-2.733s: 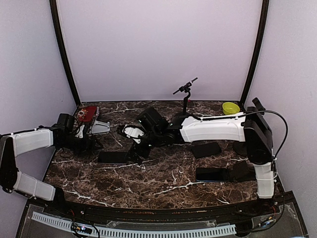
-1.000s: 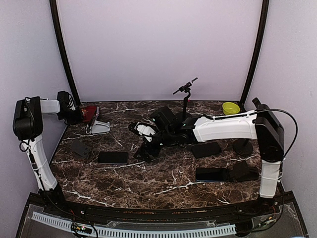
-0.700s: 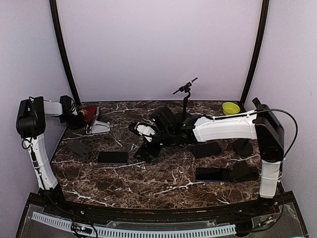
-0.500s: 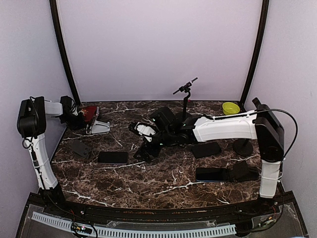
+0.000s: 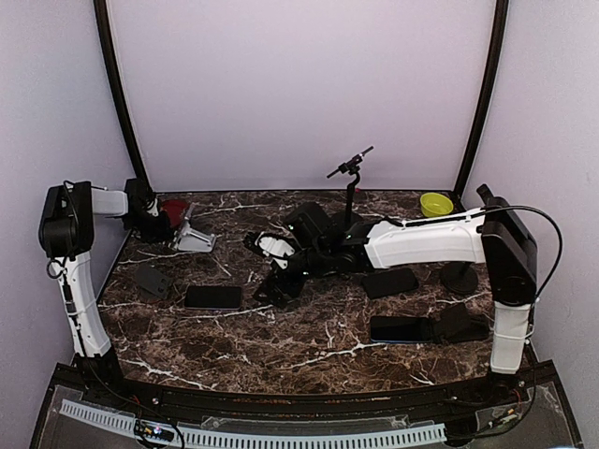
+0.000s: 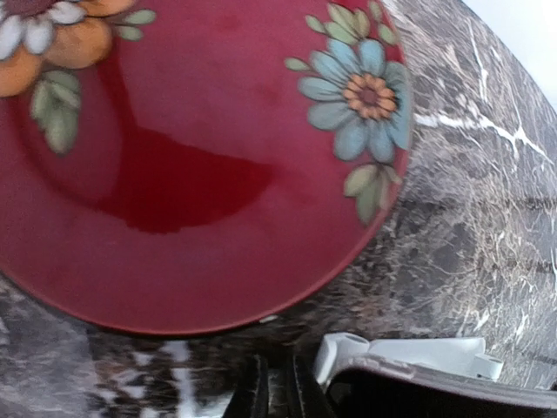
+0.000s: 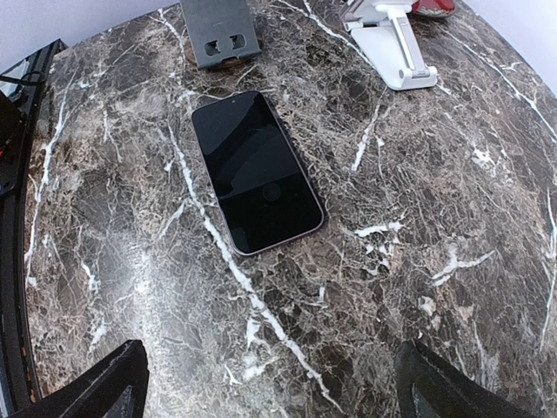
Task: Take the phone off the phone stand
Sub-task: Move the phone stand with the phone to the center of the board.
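A black phone [image 5: 212, 296] [image 7: 257, 170] lies flat, screen up, on the marble table, apart from every stand. The white phone stand [image 5: 193, 236] [image 7: 392, 43] [image 6: 409, 357] sits at the back left beside a red flowered plate [image 5: 173, 208] [image 6: 191, 157], with no phone on it. My left gripper [image 5: 157, 224] [image 6: 280, 401] is nearly shut and holds nothing; it hovers low between the plate's rim and the stand's corner. My right gripper [image 5: 278, 288] [image 7: 277, 379] hangs open above bare marble, just right of the phone.
A grey stand [image 5: 150, 279] [image 7: 219, 30] rests left of the phone. On the right lie a dark slab [image 5: 390, 282] and another phone [image 5: 401, 328] against a black stand [image 5: 460, 323]. A green bowl [image 5: 435, 203] and a black clamp pole [image 5: 351, 173] stand at the back.
My left gripper has moved right along the plate toward the white stand, and the stand has shifted and turned slightly. The right arm has stayed put.
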Action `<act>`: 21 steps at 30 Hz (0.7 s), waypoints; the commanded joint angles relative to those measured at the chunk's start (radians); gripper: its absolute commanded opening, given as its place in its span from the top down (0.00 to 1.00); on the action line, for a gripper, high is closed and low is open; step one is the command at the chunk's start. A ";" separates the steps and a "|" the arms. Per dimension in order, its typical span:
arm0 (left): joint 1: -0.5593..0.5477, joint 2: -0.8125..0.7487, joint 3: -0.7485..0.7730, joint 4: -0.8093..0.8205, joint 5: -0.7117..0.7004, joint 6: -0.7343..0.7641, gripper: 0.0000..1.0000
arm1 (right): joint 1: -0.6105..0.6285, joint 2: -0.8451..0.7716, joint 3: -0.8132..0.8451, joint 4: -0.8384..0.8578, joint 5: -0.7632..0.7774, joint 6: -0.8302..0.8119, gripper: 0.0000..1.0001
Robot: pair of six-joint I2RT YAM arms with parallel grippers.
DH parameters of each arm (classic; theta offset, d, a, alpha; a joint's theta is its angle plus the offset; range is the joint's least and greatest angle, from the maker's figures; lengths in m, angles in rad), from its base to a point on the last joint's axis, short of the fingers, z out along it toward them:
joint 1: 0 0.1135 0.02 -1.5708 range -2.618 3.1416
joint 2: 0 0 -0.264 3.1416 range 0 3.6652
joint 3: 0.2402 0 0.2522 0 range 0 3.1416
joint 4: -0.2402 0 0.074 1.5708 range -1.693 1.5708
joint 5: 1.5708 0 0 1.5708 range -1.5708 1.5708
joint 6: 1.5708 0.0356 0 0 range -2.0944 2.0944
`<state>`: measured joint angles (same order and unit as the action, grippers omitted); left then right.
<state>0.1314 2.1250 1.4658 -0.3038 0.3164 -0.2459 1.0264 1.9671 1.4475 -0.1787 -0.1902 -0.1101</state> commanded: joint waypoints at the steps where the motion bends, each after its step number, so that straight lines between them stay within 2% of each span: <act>1: -0.048 0.007 -0.002 -0.048 0.062 0.006 0.90 | -0.011 -0.041 -0.018 0.038 0.003 0.010 0.01; 21: -0.312 0.006 -0.037 -0.009 0.121 -0.091 0.93 | -0.038 -0.075 -0.056 0.063 0.018 0.039 0.01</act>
<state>-0.1215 2.1273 1.4616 -0.3035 0.3637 -0.2890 0.9997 1.9347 1.4075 -0.1493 -0.1867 -0.0902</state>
